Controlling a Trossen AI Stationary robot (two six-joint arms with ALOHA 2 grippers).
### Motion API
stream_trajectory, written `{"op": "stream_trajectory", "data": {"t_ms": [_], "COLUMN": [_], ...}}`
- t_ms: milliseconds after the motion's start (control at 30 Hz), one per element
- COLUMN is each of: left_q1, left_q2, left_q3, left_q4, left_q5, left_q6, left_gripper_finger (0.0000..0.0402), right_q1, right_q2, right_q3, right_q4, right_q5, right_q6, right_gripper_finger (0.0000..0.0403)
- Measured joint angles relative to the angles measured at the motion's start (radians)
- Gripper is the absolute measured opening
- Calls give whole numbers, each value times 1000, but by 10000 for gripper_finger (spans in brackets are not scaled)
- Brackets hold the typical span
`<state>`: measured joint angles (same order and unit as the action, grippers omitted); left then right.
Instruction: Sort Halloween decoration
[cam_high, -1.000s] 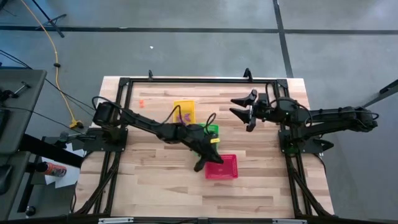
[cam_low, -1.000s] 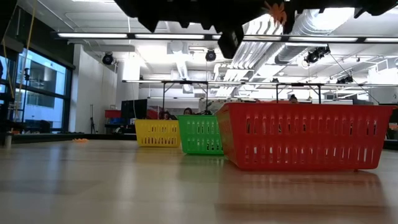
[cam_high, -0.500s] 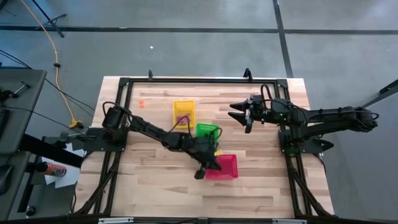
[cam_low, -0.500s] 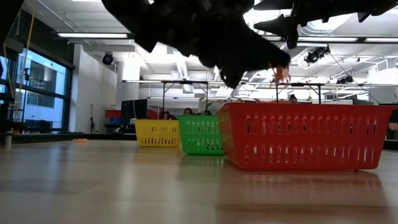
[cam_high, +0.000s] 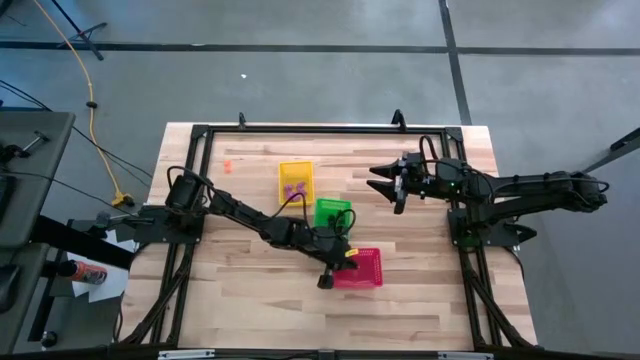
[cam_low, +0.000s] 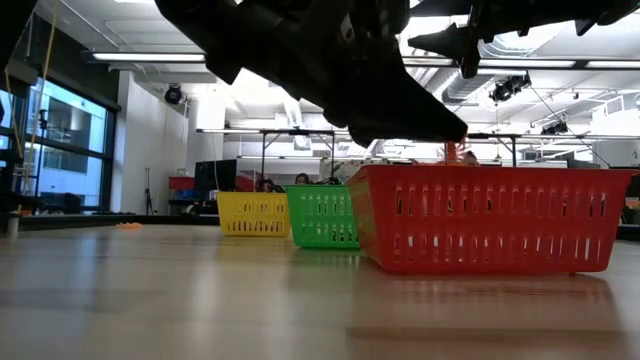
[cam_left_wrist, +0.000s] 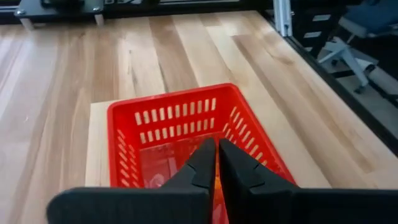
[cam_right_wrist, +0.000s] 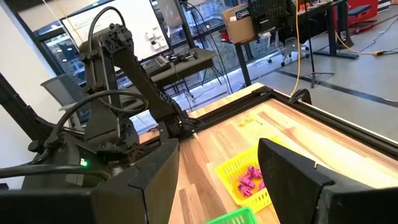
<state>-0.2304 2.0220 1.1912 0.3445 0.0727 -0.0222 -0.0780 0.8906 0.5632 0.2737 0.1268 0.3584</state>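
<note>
My left gripper (cam_left_wrist: 216, 146) hangs over the red mesh basket (cam_high: 368, 270), near its left end, and is shut on a tiny orange trinket (cam_left_wrist: 216, 186). The low view shows that trinket (cam_low: 452, 150) just above the red basket's rim (cam_low: 480, 172). Purple trinkets (cam_high: 294, 188) lie inside the yellow basket (cam_high: 296, 180). Another orange trinket (cam_high: 227, 166) lies on the table near the far left corner. My right gripper (cam_high: 388, 185) waits open in the air at the table's right, far from the baskets. My left gripper pinches the orange trinket (cam_left_wrist: 216, 186) between its two fingers, coming from above and pointing down into the red basket. Only a thin orange sliver shows between the fingers (cam_left_wrist: 202, 165), so which part they have is hidden. The trinket is lifted clear, just above the basket's rim.
A green basket (cam_high: 333, 211) stands between the yellow and the red one, all three in a slanted row mid-table. A black frame (cam_high: 300, 128) runs along the table's edges. Bare wood lies near and left of the red basket.
My left gripper has come almost straight down over the red basket. The orange trinket in it has dropped from high in the low view to just above the red basket's rim.
</note>
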Motion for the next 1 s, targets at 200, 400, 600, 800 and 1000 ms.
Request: {"op": "stream_trajectory", "data": {"t_ms": [200, 400, 600, 800, 1000], "left_q1": [1, 27, 128, 217, 238], "left_q2": [-1, -78, -297, -532, -707], "left_q3": [0, -2, 0, 1, 0], "left_q4": [-1, -48, -238, -408, -476], "left_q5": [-6, -4, -13, -12, -9], "left_q6": [-51, -54, -37, -37, 4], "left_gripper_finger": [61, 132, 174, 178, 175], "right_q1": [0, 0, 0, -1, -1], "right_q2": [0, 0, 0, 0, 0], "right_q3": [0, 0, 0, 0, 0], "right_q4": [0, 0, 42, 70, 67], "right_q5": [0, 0, 0, 32, 35], "right_q6": [-2, -4, -50, -79, -52], "right_gripper_finger": [213, 213, 213, 213, 213]}}
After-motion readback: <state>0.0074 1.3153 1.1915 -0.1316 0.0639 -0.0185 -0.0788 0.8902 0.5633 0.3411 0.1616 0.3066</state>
